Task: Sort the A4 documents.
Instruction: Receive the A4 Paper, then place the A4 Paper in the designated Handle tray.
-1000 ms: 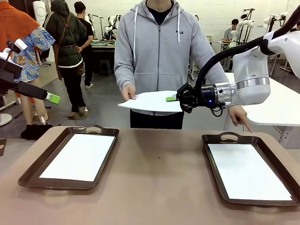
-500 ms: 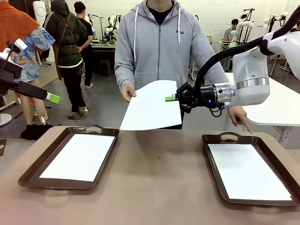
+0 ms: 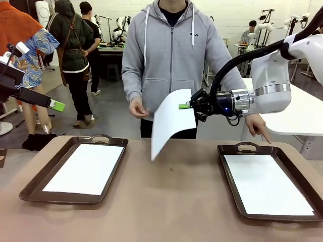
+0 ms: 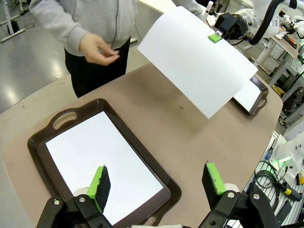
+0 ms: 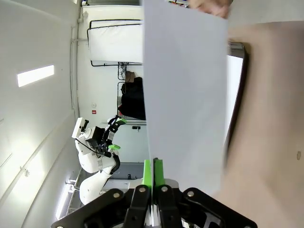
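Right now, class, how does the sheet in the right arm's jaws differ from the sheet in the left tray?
The held sheet hangs tilted in mid-air, pinched at one edge; the tray sheet lies flat. The held sheet curves; the tray sheet doesn't. Both are blank white.

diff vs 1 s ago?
The person's hand let go of the sheet, which swung from flat to hanging down from the right gripper, still shut on its edge. Left gripper stayed open and parked; both trays and their sheets unchanged.
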Robot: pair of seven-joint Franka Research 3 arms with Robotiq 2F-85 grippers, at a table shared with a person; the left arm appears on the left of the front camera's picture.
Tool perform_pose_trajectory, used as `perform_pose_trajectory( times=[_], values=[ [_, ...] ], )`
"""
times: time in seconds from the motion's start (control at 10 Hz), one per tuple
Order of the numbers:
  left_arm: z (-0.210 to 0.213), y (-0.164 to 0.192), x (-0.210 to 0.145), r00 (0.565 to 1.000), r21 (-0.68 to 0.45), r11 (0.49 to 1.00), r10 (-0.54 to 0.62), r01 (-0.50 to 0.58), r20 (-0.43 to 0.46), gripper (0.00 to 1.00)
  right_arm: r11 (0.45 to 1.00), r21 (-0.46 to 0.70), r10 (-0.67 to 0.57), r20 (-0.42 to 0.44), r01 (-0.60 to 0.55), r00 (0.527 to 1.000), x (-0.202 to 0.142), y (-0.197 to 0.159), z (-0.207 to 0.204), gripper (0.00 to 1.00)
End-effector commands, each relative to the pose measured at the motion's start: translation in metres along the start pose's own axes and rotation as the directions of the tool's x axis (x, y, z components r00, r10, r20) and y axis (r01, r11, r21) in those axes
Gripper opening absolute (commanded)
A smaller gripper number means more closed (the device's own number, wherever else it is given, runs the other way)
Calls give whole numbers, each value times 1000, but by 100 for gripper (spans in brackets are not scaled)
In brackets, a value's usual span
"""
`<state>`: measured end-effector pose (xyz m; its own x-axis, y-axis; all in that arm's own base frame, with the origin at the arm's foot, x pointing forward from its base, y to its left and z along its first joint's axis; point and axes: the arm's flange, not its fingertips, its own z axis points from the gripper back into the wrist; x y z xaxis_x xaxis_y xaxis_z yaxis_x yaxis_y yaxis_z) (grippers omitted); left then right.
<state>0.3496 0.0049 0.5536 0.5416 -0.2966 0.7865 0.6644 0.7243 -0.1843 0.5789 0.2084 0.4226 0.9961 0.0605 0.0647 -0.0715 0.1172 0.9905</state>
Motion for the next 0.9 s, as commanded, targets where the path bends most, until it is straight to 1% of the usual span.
perform_pose_trajectory(
  times=[0.0, 0.8],
  values=[
    [-1, 0, 0, 1000, 1, 1000, -2, 2, 2, 100, 1000, -5, 7, 9, -7, 1000, 1, 0, -1, 0],
    [-1, 0, 0, 1000, 1, 1000, -2, 2, 2, 100, 1000, -5, 7, 9, -7, 1000, 1, 0, -1, 0]
  ],
)
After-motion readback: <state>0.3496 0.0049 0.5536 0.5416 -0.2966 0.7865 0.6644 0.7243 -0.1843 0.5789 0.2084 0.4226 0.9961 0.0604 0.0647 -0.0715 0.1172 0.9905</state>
